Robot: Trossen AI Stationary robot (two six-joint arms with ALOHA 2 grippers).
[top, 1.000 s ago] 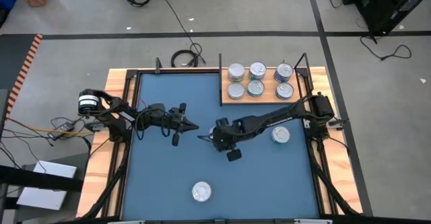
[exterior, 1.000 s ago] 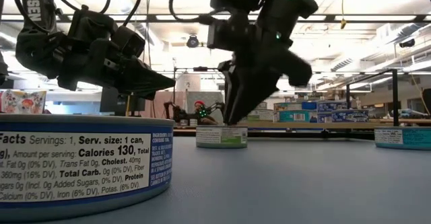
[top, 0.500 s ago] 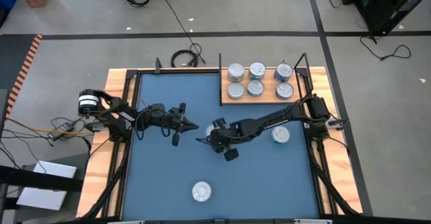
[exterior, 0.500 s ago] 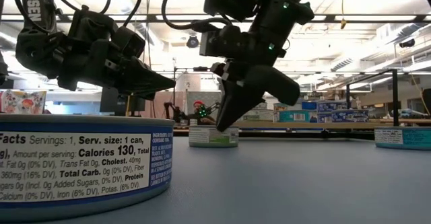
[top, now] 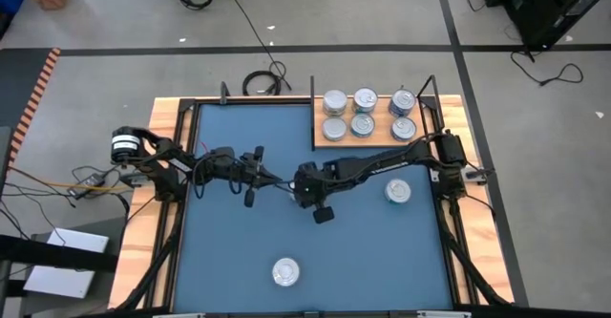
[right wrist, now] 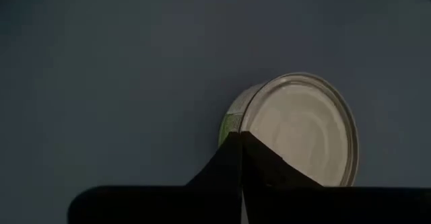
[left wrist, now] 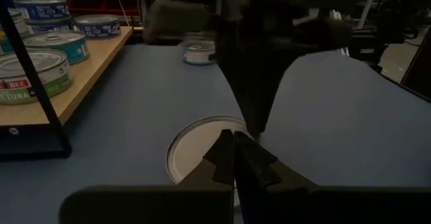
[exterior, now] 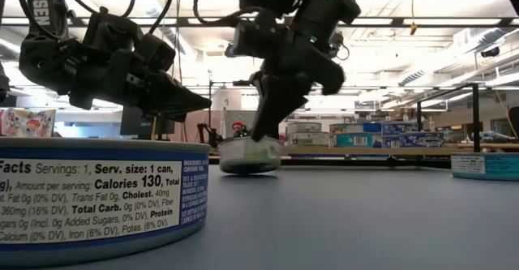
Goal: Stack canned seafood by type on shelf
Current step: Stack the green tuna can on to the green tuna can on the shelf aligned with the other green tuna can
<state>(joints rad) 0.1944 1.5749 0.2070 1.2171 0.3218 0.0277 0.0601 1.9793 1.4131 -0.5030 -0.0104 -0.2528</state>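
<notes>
The tins (top: 363, 114) have bright metal lids with a glossy sheen, and the near one (exterior: 97, 197) wears a smooth printed paper label — blue and white. The shelf (top: 374, 138) is pale, matt bare wood, like the desk (top: 153, 222) rim at the left and right edges. The blue mat (top: 229, 251) looks soft and matt, without shine. Both arms are dark matt plastic or metal — the left hand (top: 277, 179) and the right hand (top: 298, 182) alike.

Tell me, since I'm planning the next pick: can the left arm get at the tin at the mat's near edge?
Probably yes. The left claw is shut and empty, and bare blue mat lies between it and that tin.
</notes>
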